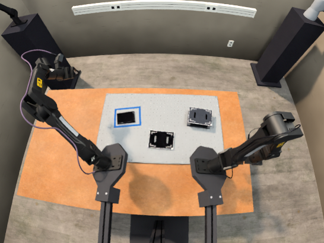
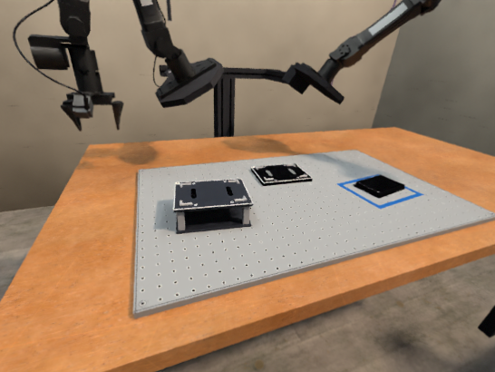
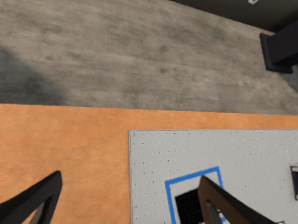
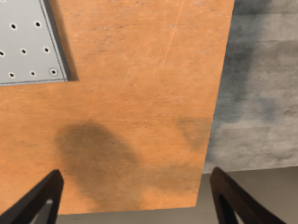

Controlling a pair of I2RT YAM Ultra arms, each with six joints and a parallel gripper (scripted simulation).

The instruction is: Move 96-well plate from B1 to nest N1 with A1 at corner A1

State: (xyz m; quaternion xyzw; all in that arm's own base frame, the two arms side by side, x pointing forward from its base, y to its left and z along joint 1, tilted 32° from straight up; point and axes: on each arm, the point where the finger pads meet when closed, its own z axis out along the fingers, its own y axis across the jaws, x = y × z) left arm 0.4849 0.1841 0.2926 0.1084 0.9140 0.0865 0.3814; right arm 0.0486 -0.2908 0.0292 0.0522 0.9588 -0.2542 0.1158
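The black 96-well plate (image 1: 125,117) (image 2: 380,186) (image 3: 187,207) lies flat inside the blue rectangle B1 (image 1: 127,108) (image 2: 383,205) (image 3: 192,176) on the grey perforated board. The raised nest N1 (image 1: 200,116) (image 2: 211,195) stands empty on short legs, with white corner locators. My left gripper (image 1: 62,74) (image 3: 133,179) is open and empty, high above the table's far left corner, away from the plate. My right gripper (image 2: 97,124) (image 4: 138,174) is open and empty, high over the table's near right edge. In the top view it is hidden under its arm.
A second, flat nest (image 1: 161,139) (image 2: 281,173) lies on the grey board (image 1: 166,104) (image 2: 272,236) between B1 and N1. The board lies on the orange table (image 1: 59,166) (image 2: 68,254). Both arm bases (image 1: 108,166) (image 1: 207,169) stand at the near edge. Black towers (image 1: 29,35) (image 1: 288,47) stand on the floor behind.
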